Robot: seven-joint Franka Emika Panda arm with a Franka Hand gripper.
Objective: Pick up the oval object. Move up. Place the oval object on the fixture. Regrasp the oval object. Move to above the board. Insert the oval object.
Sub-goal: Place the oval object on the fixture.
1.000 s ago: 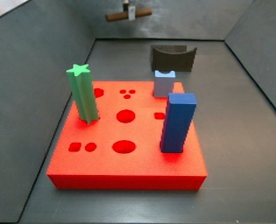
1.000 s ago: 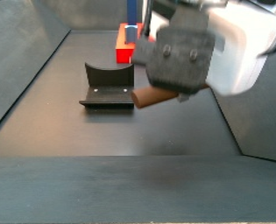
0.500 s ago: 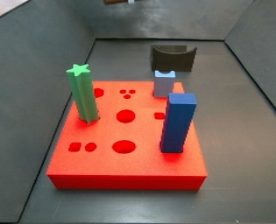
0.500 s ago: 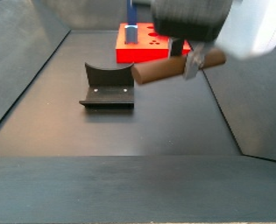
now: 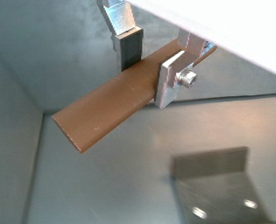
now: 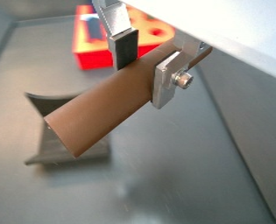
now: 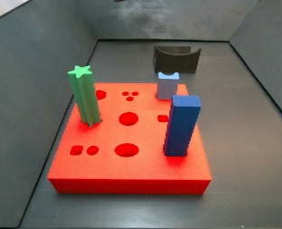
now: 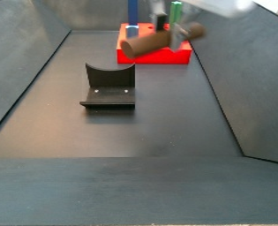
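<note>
**Peg aloft, fixture next**

Peg first: the oval object (image 5: pixel 110 103) is off the floor and clamped between my fingers (image 5: pixel 169 77), silver plates pressing its two flat sides near their middle. The long brown body juts out sideways from my gripper (image 6: pixel 146 63), roughly level out to its free end, which shows plainly in both wrist views. In a side view the oval object (image 8: pixel 147 44) hangs high in the air, roughly level, with the red board (image 8: pixel 165 53) behind it.

By my reckoning the pick-up is done and the upward move is done or nearly so. Left to do: setting the peg on the fixture, regrasping it, carrying it above the board and inserting it.

The fixture (image 8: pixel 108 86) stands empty on the dark floor, its curved notch facing up, well below and to one side of the peg. In a wrist view the fixture (image 6: pixel 53 144) lies beneath the peg's free end, partly hidden by it.

Farther out, the board (image 7: pixel 131 143) carries a green star-topped peg (image 7: pixel 84 94), a blue square peg (image 7: pixel 183 125) and a small grey-blue peg (image 7: pixel 167 86); several holes stay open. My gripper itself is out of frame in that view.
</note>
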